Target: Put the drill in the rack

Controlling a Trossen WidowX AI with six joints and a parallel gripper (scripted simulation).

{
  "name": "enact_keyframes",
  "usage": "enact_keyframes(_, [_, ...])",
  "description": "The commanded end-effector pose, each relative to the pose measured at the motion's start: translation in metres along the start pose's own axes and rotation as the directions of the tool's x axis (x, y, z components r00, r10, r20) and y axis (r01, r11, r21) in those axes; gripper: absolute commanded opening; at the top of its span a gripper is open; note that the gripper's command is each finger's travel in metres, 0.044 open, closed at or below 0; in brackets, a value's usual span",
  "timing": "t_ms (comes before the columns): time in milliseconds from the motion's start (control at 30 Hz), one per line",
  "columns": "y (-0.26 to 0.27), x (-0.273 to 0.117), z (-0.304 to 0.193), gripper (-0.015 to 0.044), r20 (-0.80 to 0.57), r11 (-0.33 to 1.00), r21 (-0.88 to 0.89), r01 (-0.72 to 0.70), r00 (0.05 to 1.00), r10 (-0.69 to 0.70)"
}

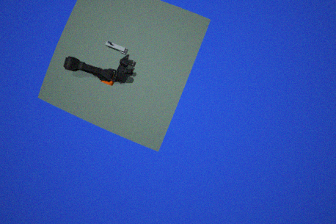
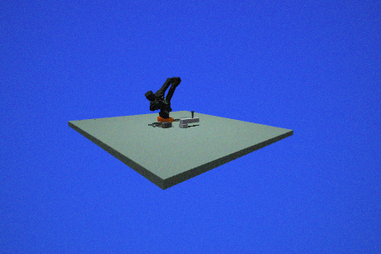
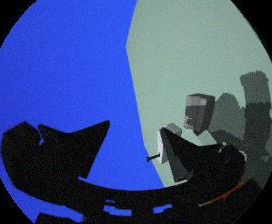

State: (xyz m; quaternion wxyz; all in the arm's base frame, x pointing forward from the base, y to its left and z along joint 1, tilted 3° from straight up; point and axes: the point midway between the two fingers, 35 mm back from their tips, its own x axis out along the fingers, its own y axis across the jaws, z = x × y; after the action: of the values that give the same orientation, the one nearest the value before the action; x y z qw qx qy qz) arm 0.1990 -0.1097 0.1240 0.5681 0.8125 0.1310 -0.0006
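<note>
My gripper [image 1: 134, 67] [image 3: 136, 127] is open and empty, raised above the tabletop beside the light grey fixture [image 1: 117, 48] [image 2: 190, 121] [image 3: 160, 147]. A thin black piece with a wider head, probably the drill [image 2: 192, 114] [image 3: 152, 158], stands upright from the fixture, away from the gripper. A small grey block [image 2: 183, 126] [image 3: 174, 129] is at the fixture's near end in the exterior view; I cannot tell if it is the key. A separate grey-brown block, probably the rack [image 2: 166, 125] [image 3: 201, 112], lies below the gripper. The arm partly hides it in the top view.
The arm's orange base [image 1: 108, 82] [image 2: 165, 119] stands on the grey-green tabletop [image 1: 154, 111] [image 2: 166, 155] [image 3: 172, 55]. The arm is folded up over its base and casts shadows around the separate block. The tabletop's edges drop off to a blue background.
</note>
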Motion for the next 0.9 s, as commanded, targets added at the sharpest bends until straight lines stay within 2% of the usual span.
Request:
enact_keyframes(0, [0.000,0.000,0.000,0.0374,0.000,1.000,0.000,0.000,1.000,0.000])
enact_keyframes(267, [0.000,0.001,0.000,0.0164,-0.002,1.000,-0.002,0.006,1.000,-0.006])
enact_keyframes(467, [0.001,0.040,-0.010,0.0006,-0.057,0.969,-0.115,0.217,0.973,-0.225])
enact_keyframes(667, [-0.007,0.079,-0.039,0.0000,-0.101,0.842,-0.322,0.432,0.869,-0.485])
enact_keyframes(867, [-0.019,0.104,-0.081,0.0000,-0.091,0.600,-0.585,0.546,0.691,-0.717])
